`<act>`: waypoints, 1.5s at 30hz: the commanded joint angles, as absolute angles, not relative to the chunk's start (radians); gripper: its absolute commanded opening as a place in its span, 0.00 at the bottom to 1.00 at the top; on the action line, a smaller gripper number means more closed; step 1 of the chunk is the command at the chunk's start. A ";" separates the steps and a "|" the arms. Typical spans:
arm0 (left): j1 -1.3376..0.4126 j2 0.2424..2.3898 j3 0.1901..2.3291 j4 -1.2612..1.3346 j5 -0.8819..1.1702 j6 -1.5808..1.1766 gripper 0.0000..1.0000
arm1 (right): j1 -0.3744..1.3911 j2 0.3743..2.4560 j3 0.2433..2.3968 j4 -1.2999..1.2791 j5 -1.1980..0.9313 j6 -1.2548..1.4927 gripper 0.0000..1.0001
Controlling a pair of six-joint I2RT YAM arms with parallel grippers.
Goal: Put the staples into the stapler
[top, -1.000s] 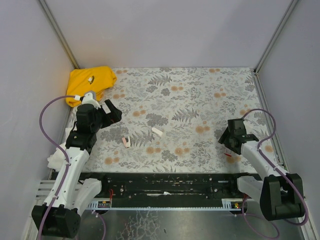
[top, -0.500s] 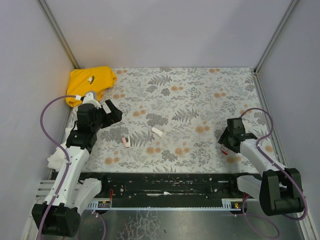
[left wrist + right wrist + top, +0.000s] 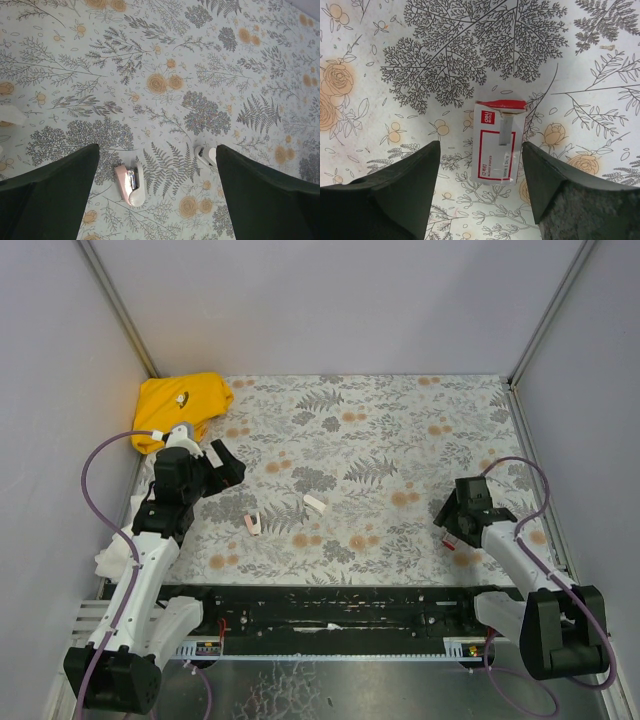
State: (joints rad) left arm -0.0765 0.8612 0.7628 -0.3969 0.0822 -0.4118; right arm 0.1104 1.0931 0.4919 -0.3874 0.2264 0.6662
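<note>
left gripper (image 3: pixel 156 150): wide open, empty
right gripper (image 3: pixel 481 145): part open, empty
box (image 3: pixel 492 160): centre of right wrist view
stapler (image 3: pixel 131 182): lower centre of left wrist view, lying free
staples (image 3: pixel 506 130): strip on the box, upper right
risk: thin strip could slip or snap under a skewed pinch

The left arm (image 3: pixel 140 575) and right arm (image 3: pixel 512 558) are white with black joints and bases. A purple cable (image 3: pixel 85 478) loops behind the left pincer (image 3: pixel 230 460), another behind the right pincer (image 3: pixel 447 528). The fingers (image 3: pixel 45 195) are dark wedges.
</note>
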 commanded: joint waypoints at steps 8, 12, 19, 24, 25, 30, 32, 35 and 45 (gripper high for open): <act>-0.068 0.865 0.792 -0.399 0.100 -0.417 1.00 | 0.116 1.093 0.490 -0.418 0.277 0.712 0.70; -0.068 0.864 0.793 -0.399 0.106 -0.417 1.00 | 0.117 1.140 0.500 -0.414 0.237 0.696 0.66; -0.069 0.870 0.792 -0.399 0.112 -0.419 1.00 | 0.117 1.141 0.498 -0.398 0.200 0.674 0.51; -0.069 0.874 0.793 -0.399 0.109 -0.420 1.00 | 0.120 1.140 0.515 -0.366 0.106 0.586 0.43; -0.069 0.875 0.792 -0.399 0.114 -0.421 1.00 | 0.125 1.141 0.521 -0.357 0.086 0.565 0.43; -0.068 0.881 0.794 -0.396 0.130 -0.421 1.00 | 0.244 1.175 0.609 -0.331 0.018 0.456 0.42; -0.068 0.886 0.791 -0.393 0.138 -0.422 1.00 | 0.315 1.205 0.658 -0.322 -0.020 0.413 0.42; -0.068 0.894 0.788 -0.386 0.164 -0.418 1.00 | 0.410 1.278 0.723 -0.293 -0.098 0.351 0.42; -0.070 0.893 0.757 -0.328 0.283 -0.401 1.00 | 0.735 1.542 0.930 -0.327 -0.021 0.213 0.56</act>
